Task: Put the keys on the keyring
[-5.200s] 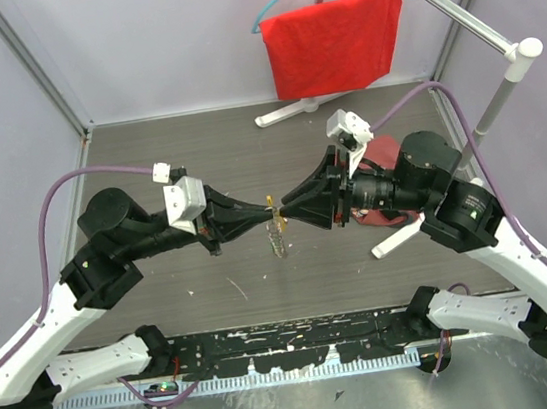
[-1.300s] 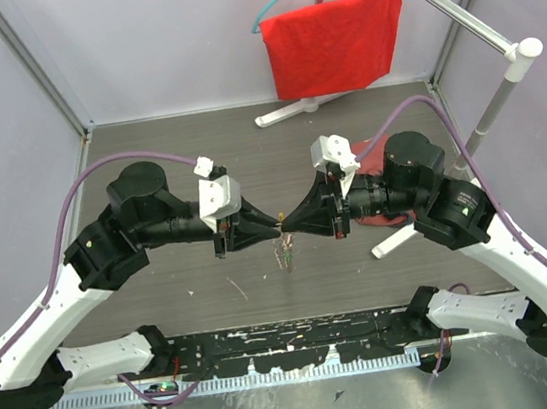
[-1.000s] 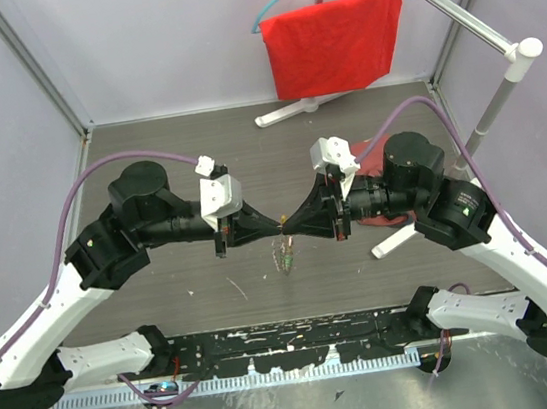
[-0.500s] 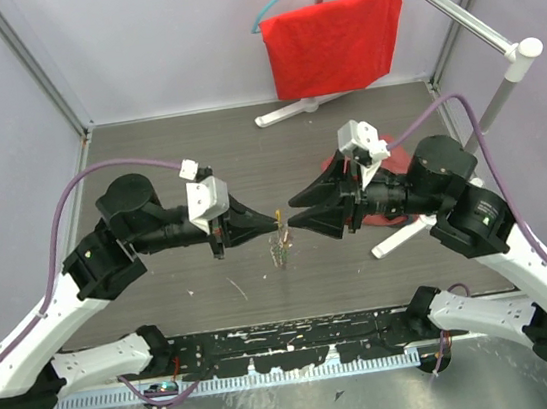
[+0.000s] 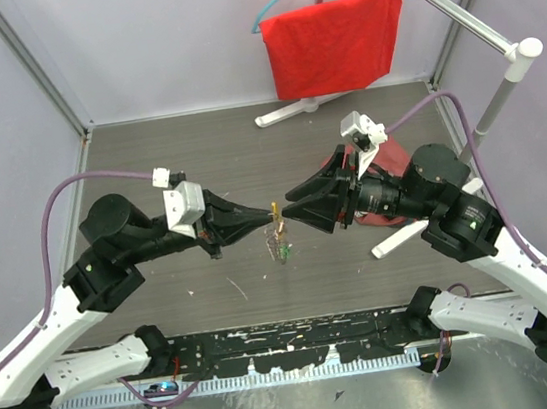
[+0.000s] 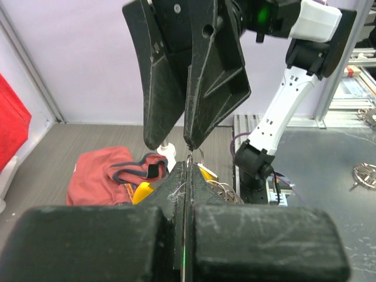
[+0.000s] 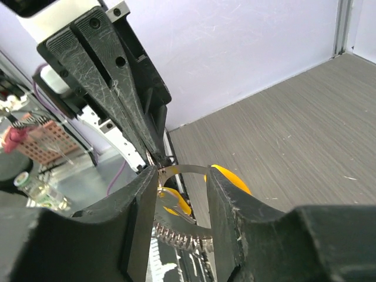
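Left gripper (image 5: 258,220), centre of overhead frame: clamped tight on keyring (image 5: 277,228), holding it above table (image 5: 147,161). Right gripper (image 5: 288,212) faces it tip to tip, jaws parted. Right wrist view: ring's thin grey band crosses gap between jaws, contact unclear. Yellow curved section (image 7: 230,178) sits just right of that gap. Keys (image 5: 285,252), green head visible, dangle below both tips; whether threaded on, cannot tell.
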`<state>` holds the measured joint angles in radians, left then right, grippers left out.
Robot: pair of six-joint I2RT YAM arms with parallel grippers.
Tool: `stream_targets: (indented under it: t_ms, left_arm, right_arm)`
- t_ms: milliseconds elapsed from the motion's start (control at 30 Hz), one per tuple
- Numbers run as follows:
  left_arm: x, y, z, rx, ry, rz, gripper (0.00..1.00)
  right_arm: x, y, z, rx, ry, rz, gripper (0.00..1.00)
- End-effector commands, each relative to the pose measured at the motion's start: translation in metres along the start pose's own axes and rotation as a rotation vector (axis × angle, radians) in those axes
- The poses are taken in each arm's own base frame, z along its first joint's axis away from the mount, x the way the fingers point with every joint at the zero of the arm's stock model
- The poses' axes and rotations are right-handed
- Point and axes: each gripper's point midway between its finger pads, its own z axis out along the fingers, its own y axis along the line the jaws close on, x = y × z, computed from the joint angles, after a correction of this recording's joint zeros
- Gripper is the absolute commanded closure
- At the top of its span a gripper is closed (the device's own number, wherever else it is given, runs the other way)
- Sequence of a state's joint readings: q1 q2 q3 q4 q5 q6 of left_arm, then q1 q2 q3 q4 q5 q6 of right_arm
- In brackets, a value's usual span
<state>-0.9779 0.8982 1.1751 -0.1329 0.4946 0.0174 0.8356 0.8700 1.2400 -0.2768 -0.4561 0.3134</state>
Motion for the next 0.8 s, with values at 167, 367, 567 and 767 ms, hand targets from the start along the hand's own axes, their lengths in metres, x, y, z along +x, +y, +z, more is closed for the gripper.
stream_targets:
  t_ms: [167, 367, 567, 767]
  left_arm:
    - [-0.03, 0.005, -0.004, -0.051, -0.137, 0.031, 1.0]
    - [-0.032, 0.008, -0.006, -0.071, -0.15, 0.034, 1.0]
    - [-0.036, 0.01, -0.005, -0.076, -0.165, 0.037, 1.0]
    - [-0.036, 0.011, -0.004, -0.082, -0.164, 0.039, 1.0]
  right_arm:
    - [-0.044, 0.017, -0.006, -0.039, -0.21, 0.092, 0.55]
    - [-0.037, 0.02, -0.002, -0.068, -0.179, 0.11, 0.55]
    - [-0.03, 0.018, 0.001, -0.068, -0.155, 0.12, 0.55]
    - [-0.028, 0.021, 0.004, -0.097, -0.144, 0.124, 0.59]
